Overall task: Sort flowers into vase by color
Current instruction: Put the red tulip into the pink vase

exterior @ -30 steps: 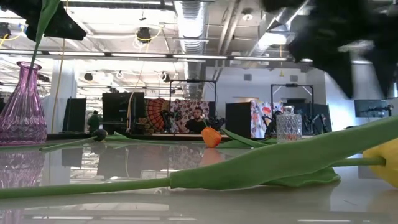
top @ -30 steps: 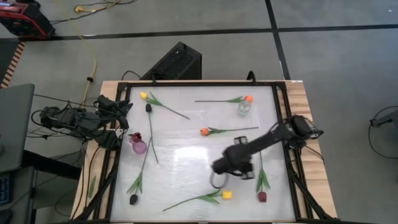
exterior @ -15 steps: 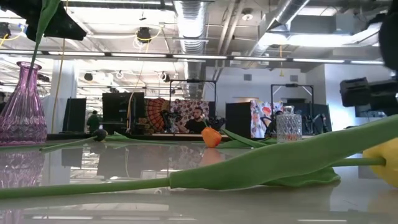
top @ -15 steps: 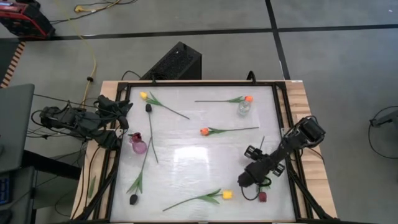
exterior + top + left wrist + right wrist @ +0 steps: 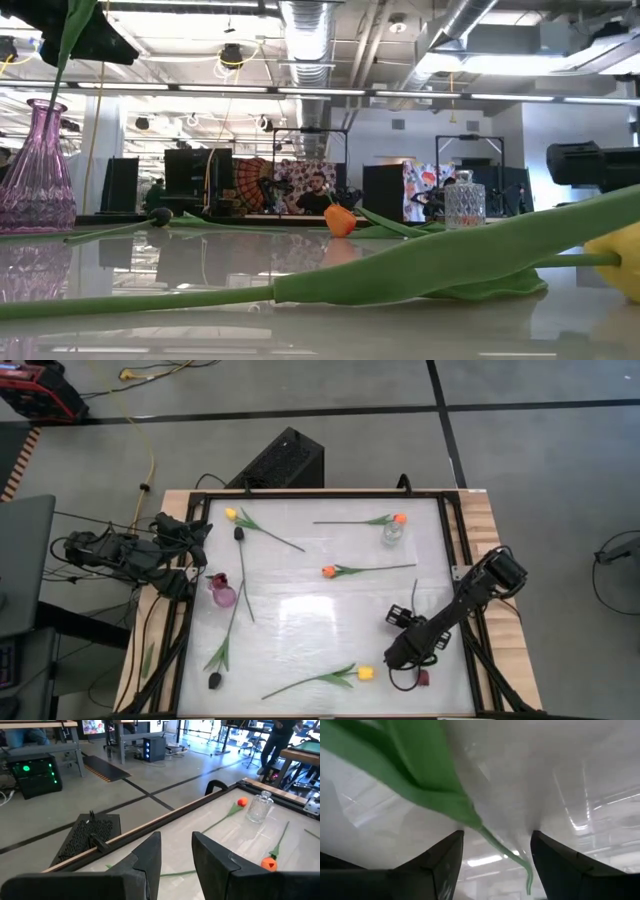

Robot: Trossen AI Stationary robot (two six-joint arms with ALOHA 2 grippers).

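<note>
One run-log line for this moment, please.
right hand: open, down over green stem of dark red tulip | left hand: waiting at table's left edge | purple glass vase: one stem in

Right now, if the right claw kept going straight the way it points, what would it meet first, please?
Most likely the green stem lying between the right claw's open fingers, with the white table right behind it.

One vase [image 5: 222,592] stands at the table's [image 5: 300,620] left edge, another vase [image 5: 392,534] far right; flowers [image 5: 366,570] lie between.

Tulips [image 5: 368,570] lie scattered flat across table.
</note>
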